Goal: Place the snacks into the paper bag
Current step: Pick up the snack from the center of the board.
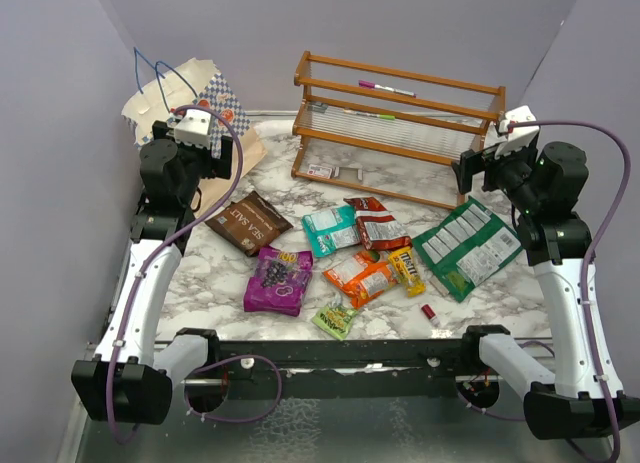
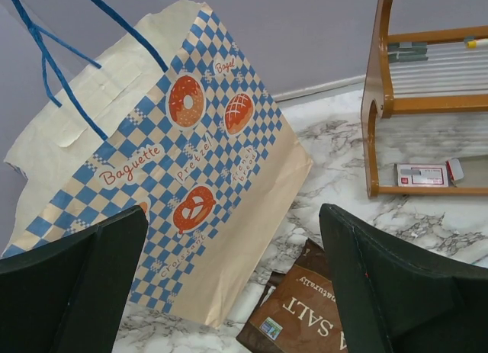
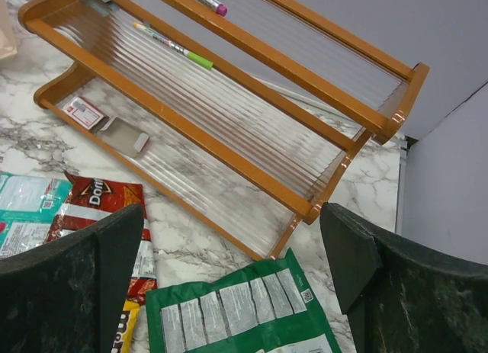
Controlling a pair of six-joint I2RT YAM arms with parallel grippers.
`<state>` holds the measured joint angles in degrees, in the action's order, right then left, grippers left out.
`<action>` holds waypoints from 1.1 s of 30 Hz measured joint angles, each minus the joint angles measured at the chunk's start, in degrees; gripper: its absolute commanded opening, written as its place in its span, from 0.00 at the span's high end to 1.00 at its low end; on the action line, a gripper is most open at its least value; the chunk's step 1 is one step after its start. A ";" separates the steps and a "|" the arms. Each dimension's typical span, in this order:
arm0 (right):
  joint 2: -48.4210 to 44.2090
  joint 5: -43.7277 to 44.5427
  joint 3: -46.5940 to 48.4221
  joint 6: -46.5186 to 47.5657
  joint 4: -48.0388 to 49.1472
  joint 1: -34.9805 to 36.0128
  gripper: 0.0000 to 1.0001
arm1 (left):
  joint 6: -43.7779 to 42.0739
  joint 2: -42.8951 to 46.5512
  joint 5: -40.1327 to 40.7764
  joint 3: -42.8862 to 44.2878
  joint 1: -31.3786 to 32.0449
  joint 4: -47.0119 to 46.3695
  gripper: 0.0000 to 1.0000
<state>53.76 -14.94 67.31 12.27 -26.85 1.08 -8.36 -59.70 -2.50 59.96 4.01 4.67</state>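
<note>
The checked paper bag stands at the back left, mostly behind my left arm; it fills much of the left wrist view. Snacks lie on the marble: brown packet, purple, teal, red, orange, yellow, small light-green and the large green multipack. My left gripper is open and empty, raised beside the bag above the brown packet. My right gripper is open and empty, raised above the multipack's far end.
A wooden rack stands at the back with markers on its shelves and a small card box on the lowest one. A tiny red cylinder lies near the front. Purple walls close the sides and back.
</note>
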 measured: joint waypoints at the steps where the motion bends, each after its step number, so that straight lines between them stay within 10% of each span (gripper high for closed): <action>1: 0.02 0.00 0.00 0.00 0.00 0.00 0.01 | 0.04 -0.13 -0.17 -0.15 -0.07 -0.20 0.01; 33: -1.27 -1.70 -0.96 2.08 0.35 0.11 0.01 | 1.75 -0.74 -0.52 1.01 -0.26 1.51 0.01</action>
<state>52.49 -16.64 66.35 14.35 -26.50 1.19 -6.61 -60.45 -3.03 60.97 3.75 6.17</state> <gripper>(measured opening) 0.994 0.991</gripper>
